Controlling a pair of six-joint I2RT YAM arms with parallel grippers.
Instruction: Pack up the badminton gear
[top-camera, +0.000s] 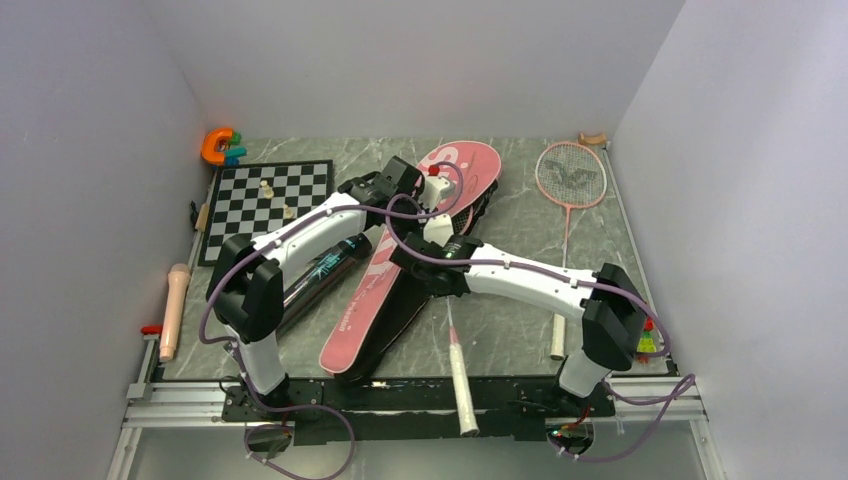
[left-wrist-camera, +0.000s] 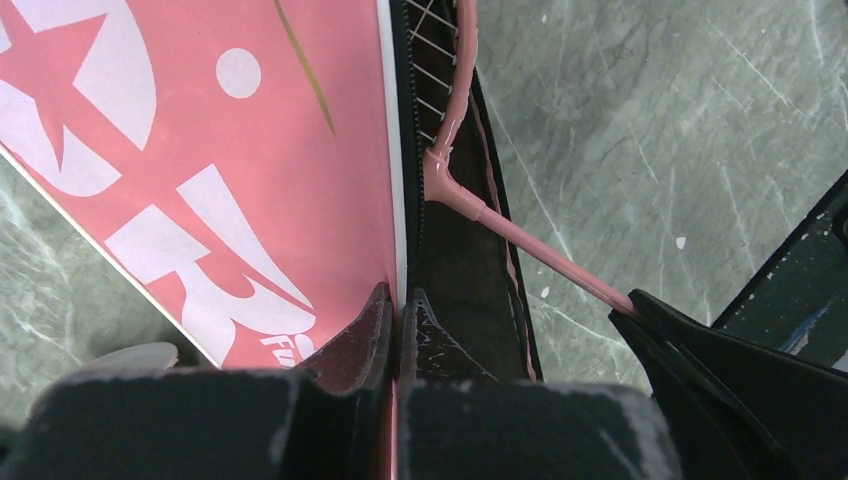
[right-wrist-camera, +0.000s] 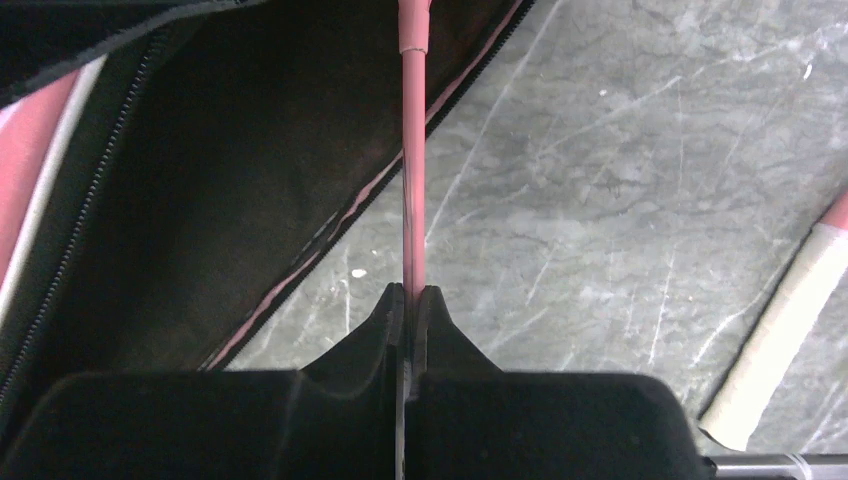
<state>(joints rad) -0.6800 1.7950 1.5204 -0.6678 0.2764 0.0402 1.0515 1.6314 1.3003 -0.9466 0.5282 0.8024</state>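
Right wrist: my right gripper (right-wrist-camera: 410, 292) clamps the racket shaft (right-wrist-camera: 410, 150), running up-frame into the bag (right-wrist-camera: 220, 180) my left gripper (left-wrist-camera: 398, 300) seemingly pinches.

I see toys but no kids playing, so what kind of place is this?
Probably a robot practice bench in a lab, not a playroom. Two white-and-black robot arms are bolted to a metal rail at the edge of a grey marble-patterned table, and plain pale walls box it in.
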